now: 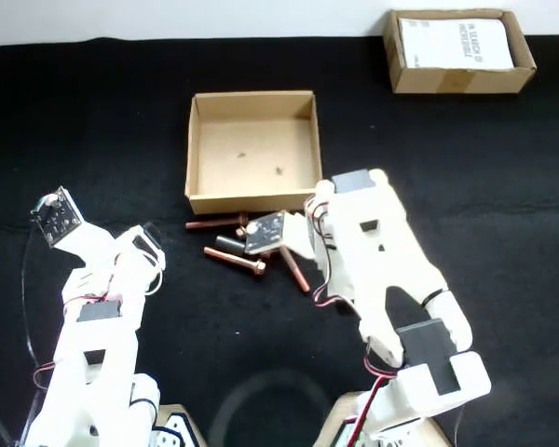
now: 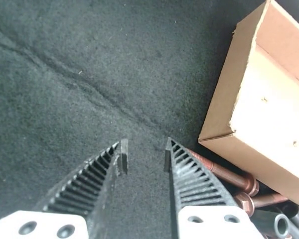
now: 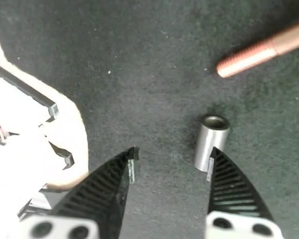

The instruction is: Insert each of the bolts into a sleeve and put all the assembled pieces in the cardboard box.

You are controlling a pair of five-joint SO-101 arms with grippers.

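Your right gripper (image 3: 172,162) is spread wide with nothing clamped, and the sleeve (image 3: 211,142) sits just inside one fingertip, close against that finger's inner face rather than midway between the two. The sleeve looks to be lying on its side with one open end in view, so its long axis runs roughly across your line of approach; judge it as a side pinch across the barrel, not an end-on grab. As I read it, you need to slide the gripper sideways toward the sleeve until it is centred before you close, or the near finger may land on it. Beyond the sleeve lies the threaded tip of a copper bolt (image 3: 261,52), apart from it and crossing at an angle. In the high view the right arm is over the loose parts, which lie at 6 o'clock of the cardboard box (image 1: 252,202), just outside its front wall: one bolt (image 1: 235,259) at about 8 o'clock of the wrist, another (image 1: 293,268) at about 5 o'clock. Your left gripper (image 2: 145,154) is slightly parted and holds nothing, above bare black mat (image 2: 65,74) beside the box corner. The left arm sits off at 9 o'clock, farther from the sleeve, so the right arm is the nearer one.
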